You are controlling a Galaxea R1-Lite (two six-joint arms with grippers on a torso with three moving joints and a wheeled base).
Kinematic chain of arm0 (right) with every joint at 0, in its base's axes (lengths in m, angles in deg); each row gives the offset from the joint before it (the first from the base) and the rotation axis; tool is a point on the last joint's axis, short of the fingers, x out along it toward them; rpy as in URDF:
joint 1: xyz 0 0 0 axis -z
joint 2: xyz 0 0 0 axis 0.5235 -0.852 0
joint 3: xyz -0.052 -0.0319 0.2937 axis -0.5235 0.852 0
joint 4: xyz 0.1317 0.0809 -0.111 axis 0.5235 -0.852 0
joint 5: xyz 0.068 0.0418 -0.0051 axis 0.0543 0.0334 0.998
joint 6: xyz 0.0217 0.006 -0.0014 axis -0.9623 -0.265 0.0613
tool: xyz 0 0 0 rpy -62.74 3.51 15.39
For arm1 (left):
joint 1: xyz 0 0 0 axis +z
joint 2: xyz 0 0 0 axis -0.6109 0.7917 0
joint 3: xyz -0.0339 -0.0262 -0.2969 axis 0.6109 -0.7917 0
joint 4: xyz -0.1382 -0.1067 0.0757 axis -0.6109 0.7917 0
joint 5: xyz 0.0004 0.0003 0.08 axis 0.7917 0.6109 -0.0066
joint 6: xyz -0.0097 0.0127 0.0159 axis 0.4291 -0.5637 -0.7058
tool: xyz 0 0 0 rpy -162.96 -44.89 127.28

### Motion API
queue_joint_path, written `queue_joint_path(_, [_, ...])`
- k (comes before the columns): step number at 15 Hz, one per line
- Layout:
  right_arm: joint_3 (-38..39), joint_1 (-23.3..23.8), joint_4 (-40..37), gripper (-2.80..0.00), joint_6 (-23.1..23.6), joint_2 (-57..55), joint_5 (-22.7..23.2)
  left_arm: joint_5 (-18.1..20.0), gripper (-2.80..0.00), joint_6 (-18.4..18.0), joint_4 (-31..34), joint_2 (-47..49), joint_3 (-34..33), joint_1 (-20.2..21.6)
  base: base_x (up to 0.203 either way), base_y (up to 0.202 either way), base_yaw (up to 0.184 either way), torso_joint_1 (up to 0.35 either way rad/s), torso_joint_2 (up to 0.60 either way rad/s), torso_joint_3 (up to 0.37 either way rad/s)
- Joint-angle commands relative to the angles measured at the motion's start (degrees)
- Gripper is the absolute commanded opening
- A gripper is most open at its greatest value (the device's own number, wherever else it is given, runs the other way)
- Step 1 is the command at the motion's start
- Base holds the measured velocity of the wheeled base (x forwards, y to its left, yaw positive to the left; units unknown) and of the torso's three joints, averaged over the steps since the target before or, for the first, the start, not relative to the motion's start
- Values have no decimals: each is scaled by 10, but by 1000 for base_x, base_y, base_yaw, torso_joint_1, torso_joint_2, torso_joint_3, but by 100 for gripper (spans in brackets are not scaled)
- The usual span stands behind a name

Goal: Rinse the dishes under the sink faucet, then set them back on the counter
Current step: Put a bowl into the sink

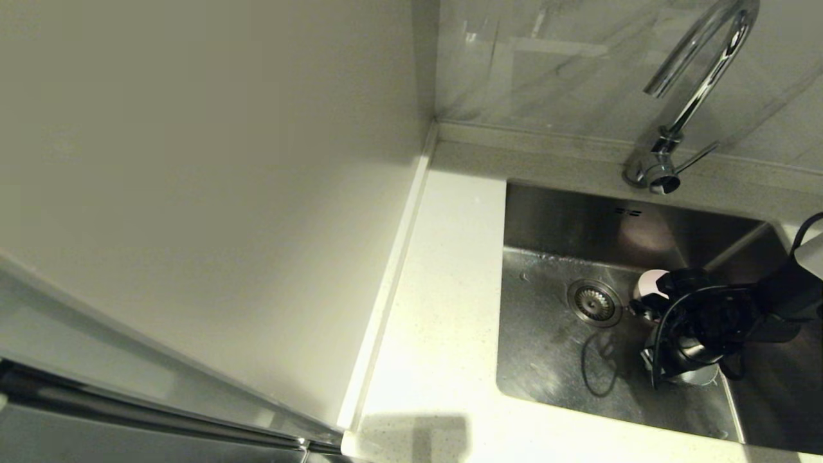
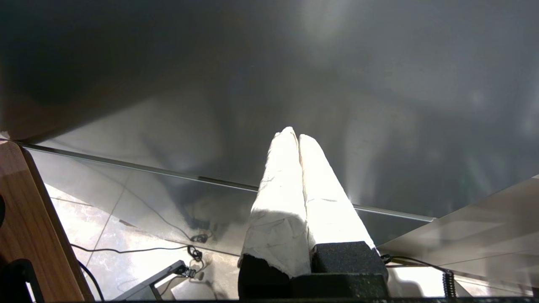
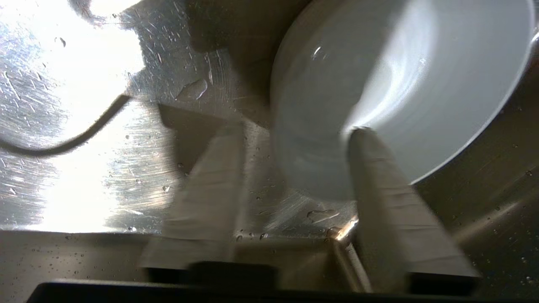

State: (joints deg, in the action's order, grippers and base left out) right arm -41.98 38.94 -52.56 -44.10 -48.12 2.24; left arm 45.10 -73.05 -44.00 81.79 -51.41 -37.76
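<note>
Right gripper fingers spread, reaching low, left gripper apparently closed, parked.

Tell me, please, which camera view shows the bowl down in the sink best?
The right wrist view: the bowl fills it, with the open right gripper straddling its wall. In the head view that gripper mostly hides it. The left wrist view shows only the shut left gripper.

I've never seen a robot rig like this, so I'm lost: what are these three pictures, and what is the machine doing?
It is a two-armed robot at a kitchen sink. The wide picture comes from its head, above the white counter and chrome faucet. The other two come from cameras on its wrists. The right gripper is down in the wet sink, open, with one finger inside a pale bowl and one outside its rim. The left gripper is shut and empty, away from the sink.
</note>
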Motion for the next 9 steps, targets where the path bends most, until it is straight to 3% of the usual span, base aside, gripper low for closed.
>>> queue_joint_path(1, [1,0,1,0,1,4,-1,0,-280,0,0,0,-2,0,0,0,0,0,0,0])
queue_joint_path(5, [16,1,0,0,-3,69,-1,0,-280,0,0,0,-2,0,0,0,0,0,0,0])
queue_joint_path(9, [78,12,-2,0,-22,234,12,0,-280,0,0,0,-2,0,0,0,0,0,0,0])
